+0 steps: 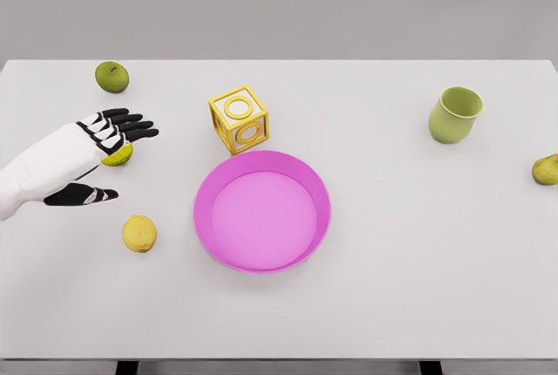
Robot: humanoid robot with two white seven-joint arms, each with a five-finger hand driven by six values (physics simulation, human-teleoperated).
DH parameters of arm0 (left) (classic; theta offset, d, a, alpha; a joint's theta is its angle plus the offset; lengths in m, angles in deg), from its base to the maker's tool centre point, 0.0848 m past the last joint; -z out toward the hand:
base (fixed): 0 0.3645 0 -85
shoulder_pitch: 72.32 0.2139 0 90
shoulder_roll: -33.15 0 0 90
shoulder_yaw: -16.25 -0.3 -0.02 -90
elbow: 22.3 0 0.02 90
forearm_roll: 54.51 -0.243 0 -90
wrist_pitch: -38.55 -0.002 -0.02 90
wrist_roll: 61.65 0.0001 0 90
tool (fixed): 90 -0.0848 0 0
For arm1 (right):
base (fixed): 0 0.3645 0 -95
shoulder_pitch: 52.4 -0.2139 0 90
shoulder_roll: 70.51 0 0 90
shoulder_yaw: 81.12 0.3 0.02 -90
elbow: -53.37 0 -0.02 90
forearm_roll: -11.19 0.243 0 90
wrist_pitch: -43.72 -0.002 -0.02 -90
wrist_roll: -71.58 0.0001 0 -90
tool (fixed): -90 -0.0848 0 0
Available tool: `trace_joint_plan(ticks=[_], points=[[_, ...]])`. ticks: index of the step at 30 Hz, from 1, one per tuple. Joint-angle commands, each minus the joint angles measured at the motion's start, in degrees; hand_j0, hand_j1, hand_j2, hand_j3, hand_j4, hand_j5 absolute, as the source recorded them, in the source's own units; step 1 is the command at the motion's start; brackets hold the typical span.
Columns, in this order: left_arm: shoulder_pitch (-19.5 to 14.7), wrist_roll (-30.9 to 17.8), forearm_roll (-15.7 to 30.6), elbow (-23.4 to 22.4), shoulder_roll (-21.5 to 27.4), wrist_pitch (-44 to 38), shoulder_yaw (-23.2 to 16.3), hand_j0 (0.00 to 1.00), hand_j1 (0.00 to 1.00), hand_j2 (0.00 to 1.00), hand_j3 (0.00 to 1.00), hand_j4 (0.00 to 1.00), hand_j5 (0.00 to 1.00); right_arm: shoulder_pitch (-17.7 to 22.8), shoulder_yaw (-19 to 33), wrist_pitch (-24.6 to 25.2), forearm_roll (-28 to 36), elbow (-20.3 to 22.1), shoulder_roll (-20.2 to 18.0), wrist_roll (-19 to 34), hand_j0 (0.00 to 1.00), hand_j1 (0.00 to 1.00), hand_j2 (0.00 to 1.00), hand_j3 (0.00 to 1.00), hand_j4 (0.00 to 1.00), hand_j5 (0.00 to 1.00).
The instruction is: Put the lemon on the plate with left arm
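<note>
1. Left hand (106, 153) at the left edge of the bench (392, 288), fingers spread and relaxed, gripping nothing; thumb splayed low, apart from the other fingers.
2. Just beneath those fingers, half hidden: a yellow-green fruit (120, 155), kind hard to tell; probably not the target, judging by its colour.
3. Lemon (139, 234) lower in the view, nearer the robot and slightly right of the hand, close to the thumb tip but not touching it; resting free on the bench.
4. Roundish, with no clear long axis from this angle, so approach direction likely matters little.
5. Deciding relation: lemon toward the near edge from the hand, meaning a pull back and down before closing around it. Only the left arm visible; right arm not in view.
6. Pink plate (307, 185) to the right of the lemon, near but apart, nothing in it.
7. Farther out: yellow open-frame cube (238, 119) just behind the plate, green lime (112, 77) at the far left, green cup (455, 114) at the far right, a pear (547, 169) at the right edge.
</note>
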Motion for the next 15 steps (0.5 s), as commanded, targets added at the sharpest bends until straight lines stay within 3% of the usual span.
trace_joint_plan(ticks=[1, 6, 10, 13, 15], points=[[0.00, 0.01, 0.37, -0.02, 0.04, -0.07, 0.06, 1.00, 1.00, 1.00, 1.00, 1.00, 1.00, 0.00, -0.01, 0.00, 0.07, 0.04, 0.01, 0.01, 1.00, 1.00, 1.00, 1.00, 1.00, 1.00], [0.00, 0.01, 0.81, 0.33, 0.04, -0.07, -0.29, 1.00, 1.00, 1.00, 1.00, 1.00, 1.00, 0.00, -0.01, 0.00, -0.01, -0.04, 0.01, 0.01, 1.00, 1.00, 1.00, 1.00, 1.00, 1.00], [1.06, 0.09, 4.13, 0.50, 0.65, -0.07, -0.29, 1.00, 1.00, 1.00, 1.00, 1.00, 1.00, 0.00, -0.01, 0.00, -0.01, -0.04, 0.01, 0.01, 1.00, 1.00, 1.00, 1.00, 1.00, 1.00], [1.76, 0.18, 13.44, 0.33, 4.16, -0.07, -0.73, 1.00, 1.00, 1.00, 1.00, 1.00, 1.00, 0.00, -0.01, 0.00, -0.01, -0.04, 0.01, 0.01, 1.00, 1.00, 1.00, 1.00, 1.00, 1.00], [3.25, 0.18, 22.33, 0.33, 8.82, -0.07, -0.90, 1.00, 1.00, 1.00, 1.00, 1.00, 1.00, 0.00, -0.01, 0.00, -0.01, -0.04, 0.01, 0.01, 1.00, 1.00, 1.00, 1.00, 1.00, 1.00]])
